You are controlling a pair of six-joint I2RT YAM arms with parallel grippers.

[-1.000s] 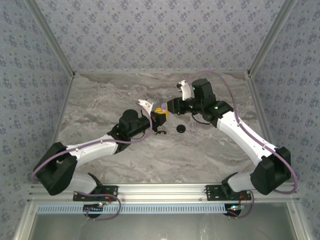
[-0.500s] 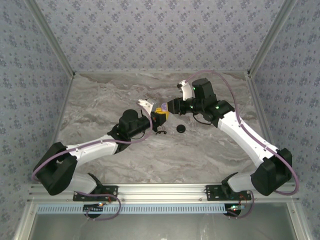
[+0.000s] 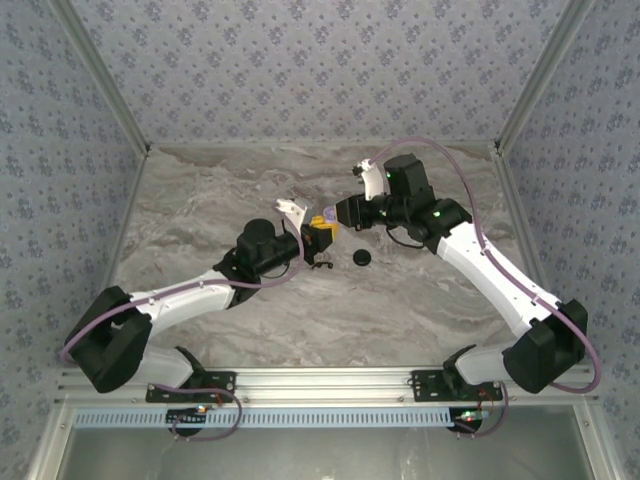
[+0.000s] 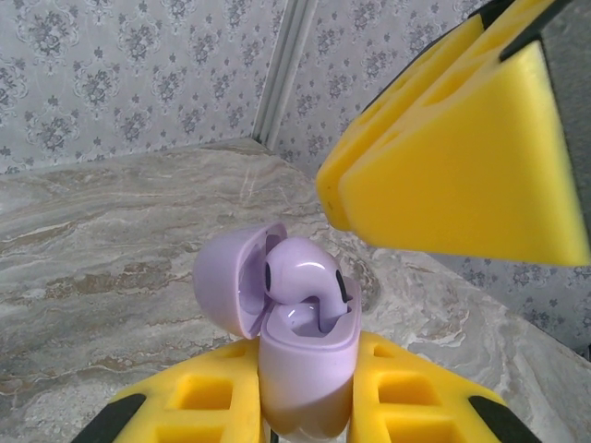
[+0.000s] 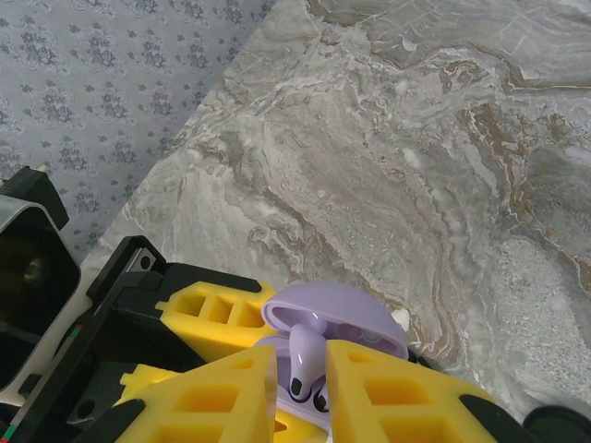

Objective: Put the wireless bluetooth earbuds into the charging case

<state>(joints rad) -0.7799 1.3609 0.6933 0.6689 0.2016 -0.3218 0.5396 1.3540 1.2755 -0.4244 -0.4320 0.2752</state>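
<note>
The left end effector (image 4: 309, 417) is clamping its yellow pads on the lower body of the lilac case (image 4: 309, 365). It is holding the case upright above the table (image 4: 102, 231), with the lid (image 4: 229, 277) hanging open on the side away from the right arm.

One earbud (image 4: 303, 275) is sitting in the mouth of the case. Its rounded head is showing above the rim and its stem is pointing down into the well, so its long axis is running roughly along the case's own upright axis. It seems not fully seated, and whether a second earbud is lying under it cannot be told.

The right end effector (image 4: 331, 189) is hovering just above the earbud on the side away from the lid, apart from it in the left wrist view. In its own wrist view the stem is showing through the narrow slit between the pads, straight ahead of the tips. Those pads are not together.

The right arm is the nearer free one, so the coming move is probably a short press down along the stem while the left arm is steadying the case.

No brand, label or writing is readable on the case or pads.
</note>
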